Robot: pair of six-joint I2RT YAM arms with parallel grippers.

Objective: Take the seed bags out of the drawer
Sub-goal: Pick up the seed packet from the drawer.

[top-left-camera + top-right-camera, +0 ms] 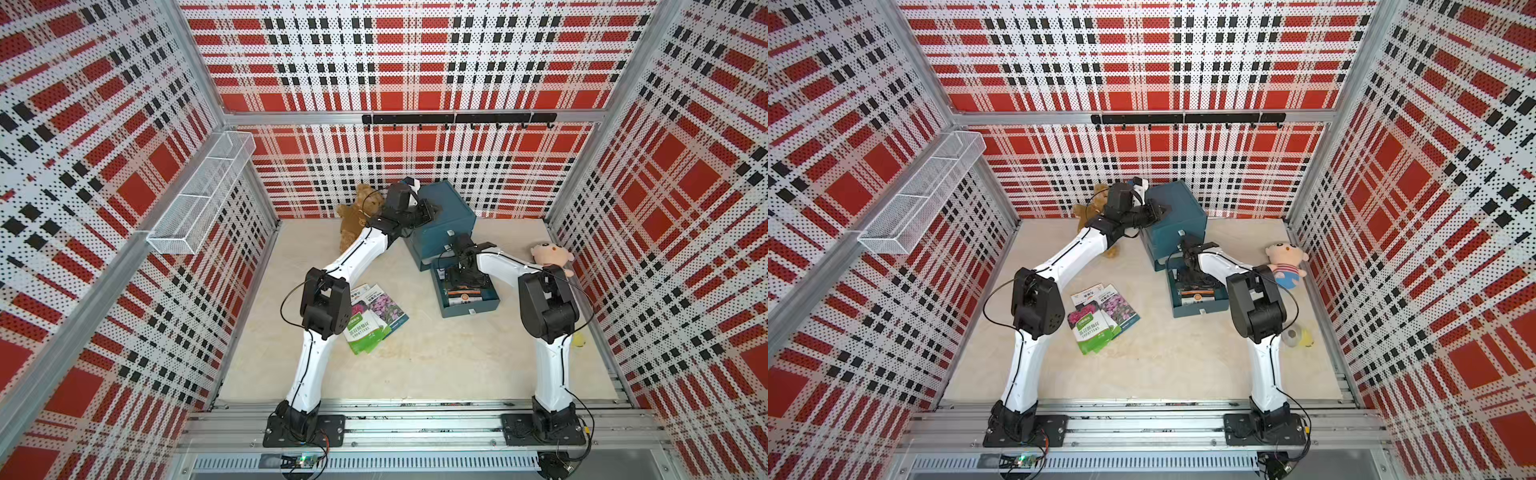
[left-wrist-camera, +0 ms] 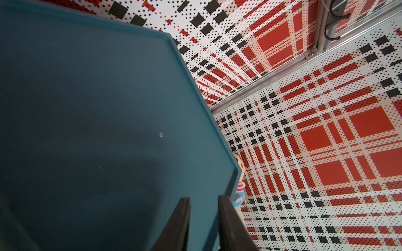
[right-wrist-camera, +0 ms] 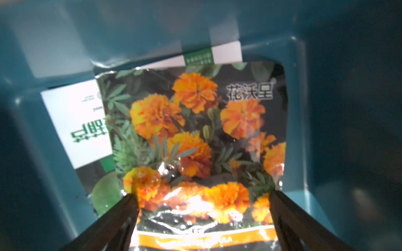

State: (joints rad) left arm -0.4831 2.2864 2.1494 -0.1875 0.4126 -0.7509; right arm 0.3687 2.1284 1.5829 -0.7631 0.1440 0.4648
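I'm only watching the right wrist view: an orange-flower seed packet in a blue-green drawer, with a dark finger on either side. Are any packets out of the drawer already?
Observer: Yes. A small pile of seed bags lies on the table, outside the drawer.
Operator: And the robot's other hand?
Observer: The left gripper is on top of the teal cabinet. Its fingers straddle the top's rim, though I cannot tell whether they pinch it.
Operator: Anything else lying around?
Observer: Two soft toys: a brown teddy bear on one side of the cabinet and a doll in a striped shirt on the other.
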